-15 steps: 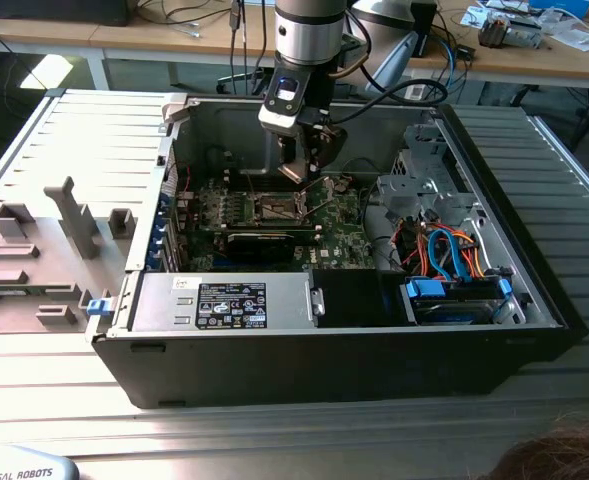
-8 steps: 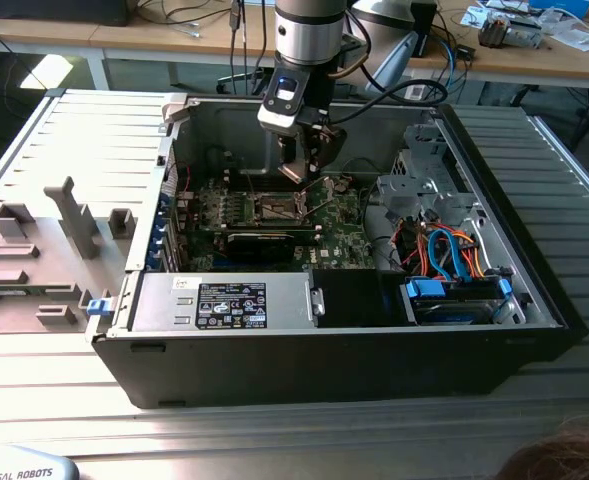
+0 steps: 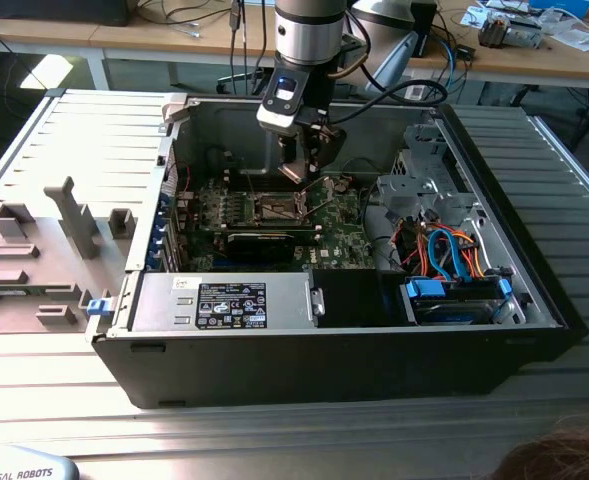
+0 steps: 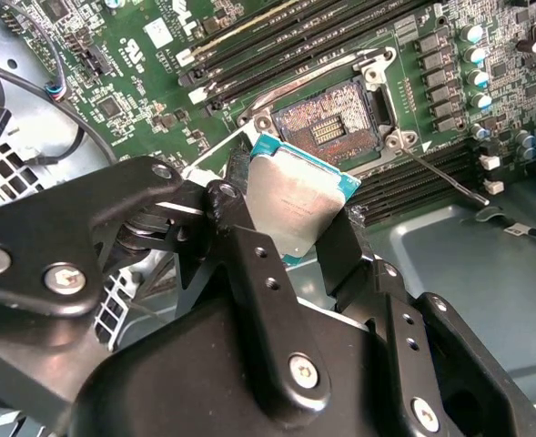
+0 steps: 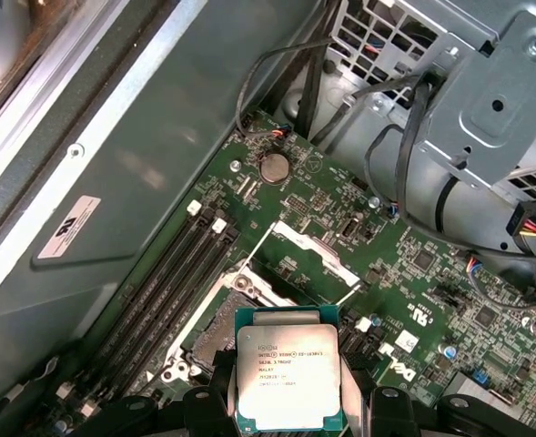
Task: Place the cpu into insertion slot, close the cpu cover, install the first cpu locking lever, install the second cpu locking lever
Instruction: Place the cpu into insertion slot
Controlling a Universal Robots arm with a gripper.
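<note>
Step in hand: the cpu is being carried to the insertion slot. Nothing is seated yet, judging by the bare contact field seen in the second wrist view.

End effector: the end effector is pinched on the cpu, with one black finger against each of two opposite edges. It hangs inside the open computer case.

Cpu position: held above the motherboard, clear of the slot. In the second wrist view it sits just beside the slot's corner nearest the end effector.

Cover and lever: the cpu cover is seen swung up at the slot's right side in the exterior view, leaving the opening free. A thin locking lever is released and slants away from one corner.

Facing: the silvery metal top is turned up toward both wrist cameras and the contact side down toward the board. A green rim shows round the lid.

Long axis: the chip is nearly square. The slightly longer side appears to run along the finger faces, crosswise to the pinch. Whether it matches the slot's longer side cannot be told.

Doing it well (judgement):
- The chip's edges are best squared to the slot's silvery rim.
- The chip should be kept level and lowered straight, never slid across the contacts.
- It should be let go only once it lies flat inside the rim.
- The raised cover and the lever should be cleared by the fingers.

Risk (judgement): contacts could be bent by a tilted or offset drop.
</note>
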